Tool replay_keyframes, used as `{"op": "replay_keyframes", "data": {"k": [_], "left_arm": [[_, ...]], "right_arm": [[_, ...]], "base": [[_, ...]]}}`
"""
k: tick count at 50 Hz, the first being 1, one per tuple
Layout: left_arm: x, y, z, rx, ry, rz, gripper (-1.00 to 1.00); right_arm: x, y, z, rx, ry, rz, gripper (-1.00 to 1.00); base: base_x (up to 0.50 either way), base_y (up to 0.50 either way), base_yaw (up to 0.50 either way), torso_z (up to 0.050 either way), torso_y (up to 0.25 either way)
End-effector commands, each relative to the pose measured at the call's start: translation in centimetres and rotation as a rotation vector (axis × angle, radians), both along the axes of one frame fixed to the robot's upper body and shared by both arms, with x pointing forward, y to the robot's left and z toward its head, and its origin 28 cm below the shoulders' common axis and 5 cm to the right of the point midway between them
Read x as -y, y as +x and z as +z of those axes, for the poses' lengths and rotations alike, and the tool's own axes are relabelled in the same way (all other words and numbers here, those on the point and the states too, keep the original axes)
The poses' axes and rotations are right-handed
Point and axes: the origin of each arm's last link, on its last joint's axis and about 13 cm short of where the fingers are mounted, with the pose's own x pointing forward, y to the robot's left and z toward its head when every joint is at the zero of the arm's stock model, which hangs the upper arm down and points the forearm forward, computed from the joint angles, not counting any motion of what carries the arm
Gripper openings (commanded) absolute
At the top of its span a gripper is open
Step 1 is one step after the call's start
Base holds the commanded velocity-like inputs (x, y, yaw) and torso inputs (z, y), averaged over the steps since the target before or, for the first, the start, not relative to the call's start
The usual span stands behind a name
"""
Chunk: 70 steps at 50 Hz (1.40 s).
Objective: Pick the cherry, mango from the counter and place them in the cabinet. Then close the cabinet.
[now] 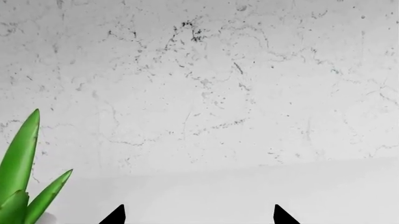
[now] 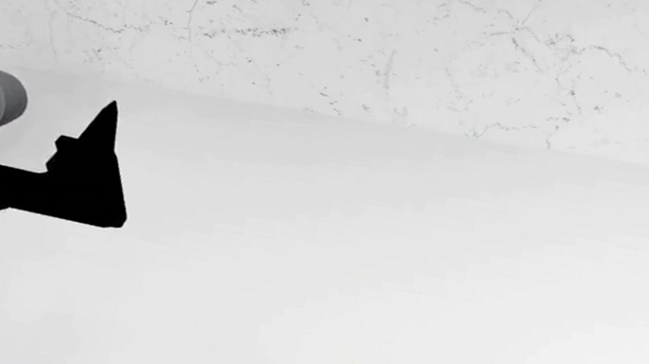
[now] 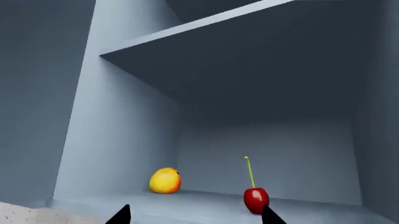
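Right wrist view: mango and cherry on cabinet floor, apart; right fingers wide, empty. Left fingers wide, empty, above tabletop.

On the cabinet's bottom shelf, the mango lies at nine o'clock of the cherry, apart.
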Motion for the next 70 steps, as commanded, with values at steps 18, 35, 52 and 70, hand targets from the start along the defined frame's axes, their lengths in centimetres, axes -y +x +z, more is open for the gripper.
{"op": "replay_keyframes", "data": {"k": [18,35,52,70], "left_arm": [[-0.1,-0.1,-0.2,-0.006,0.0,0.004,1.0],[0.0,0.0,-0.3,-0.009,0.004,-0.003,1.0],[0.3,0.2,-0.6,-0.009,0.007,-0.014,1.0],[0.8,0.8,-1.4,-0.02,0.002,-0.034,1.0]], "right_arm": [[1.2,-1.7,-8.2,-0.17,0.121,-0.059,1.0],[3.8,3.1,-14.2,-0.281,0.059,-0.291,1.0],[4.9,6.4,-19.0,-0.262,-0.036,-0.475,1.0],[5.8,11.1,-22.4,-0.321,0.013,-0.473,1.0]], "base": [[0.0,0.0,0.0,0.0,0.0],[0.0,0.0,0.0,0.0,0.0],[0.0,0.0,0.0,0.0,0.0],[0.0,0.0,0.0,0.0,0.0]]}}
